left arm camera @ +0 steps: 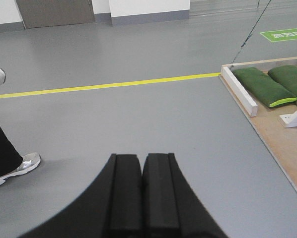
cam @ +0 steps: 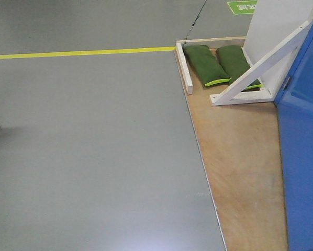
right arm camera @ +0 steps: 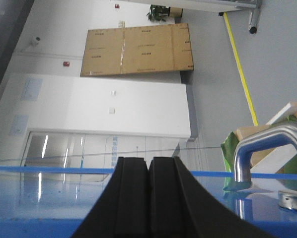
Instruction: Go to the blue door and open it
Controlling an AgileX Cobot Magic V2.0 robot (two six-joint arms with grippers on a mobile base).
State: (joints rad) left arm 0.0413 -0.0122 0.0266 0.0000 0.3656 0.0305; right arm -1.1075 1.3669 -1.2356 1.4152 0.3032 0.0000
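Approach step: my right tool [right arm camera: 149,164], closed and empty like the left tool [left arm camera: 142,158], faces the blue door [right arm camera: 39,208]; next, I press the handle [right arm camera: 270,140].

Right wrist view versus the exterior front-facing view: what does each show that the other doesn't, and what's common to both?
Only the right wrist view shows the silver lever handle and the right gripper, jaws closed together, close over the door face. Only the exterior front-facing view shows the wooden platform laid out in full, with two green sandbags and the whole white diagonal brace. Both show the blue door and the yellow floor line. Green and white slivers beside the handle are probably those sandbags and brace.
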